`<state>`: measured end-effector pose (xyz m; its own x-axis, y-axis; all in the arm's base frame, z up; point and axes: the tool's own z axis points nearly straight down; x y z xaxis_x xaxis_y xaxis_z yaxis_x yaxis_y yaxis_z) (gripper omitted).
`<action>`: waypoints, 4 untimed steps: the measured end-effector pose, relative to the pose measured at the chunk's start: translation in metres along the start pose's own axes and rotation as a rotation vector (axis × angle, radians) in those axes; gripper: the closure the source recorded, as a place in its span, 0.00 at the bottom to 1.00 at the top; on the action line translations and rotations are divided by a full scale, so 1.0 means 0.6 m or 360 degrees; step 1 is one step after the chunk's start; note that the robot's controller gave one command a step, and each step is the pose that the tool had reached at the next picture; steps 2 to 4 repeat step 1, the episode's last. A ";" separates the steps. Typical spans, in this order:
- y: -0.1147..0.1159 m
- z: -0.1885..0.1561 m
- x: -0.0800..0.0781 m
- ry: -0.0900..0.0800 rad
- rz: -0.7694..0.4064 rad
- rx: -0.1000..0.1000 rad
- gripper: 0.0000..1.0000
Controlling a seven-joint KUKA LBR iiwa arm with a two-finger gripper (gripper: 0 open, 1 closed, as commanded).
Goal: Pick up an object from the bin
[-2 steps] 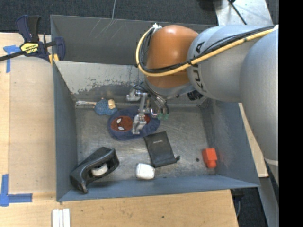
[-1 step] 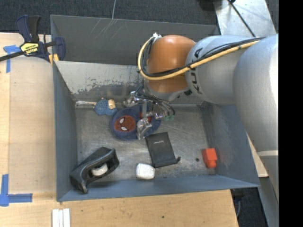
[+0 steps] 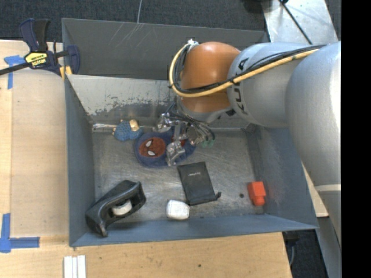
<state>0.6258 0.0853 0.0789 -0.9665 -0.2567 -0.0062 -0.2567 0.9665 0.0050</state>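
Observation:
My gripper [image 3: 175, 145] hangs below the orange wrist cover, near the bin's back middle. Its metal fingers reach down at the right edge of a round blue item with a red face-patterned centre [image 3: 152, 149]. A black flat wallet-like case [image 3: 197, 182] lies just in front of the fingers. A small blue item with a tan knob [image 3: 125, 130] sits to the left at the back wall. Nothing is visibly lifted between the fingers.
A black tape dispenser with a white roll [image 3: 116, 206] lies at the front left. A small white lump [image 3: 177, 210] rests at the front middle, and an orange block [image 3: 257, 193] at the front right. The arm covers the bin's right back part.

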 end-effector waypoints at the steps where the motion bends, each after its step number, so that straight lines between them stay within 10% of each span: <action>1: 0.028 -0.223 0.001 -0.0011 0.0006 0.0010 1.00; 4: 0.028 -0.223 0.001 -0.0011 0.0006 0.0010 1.00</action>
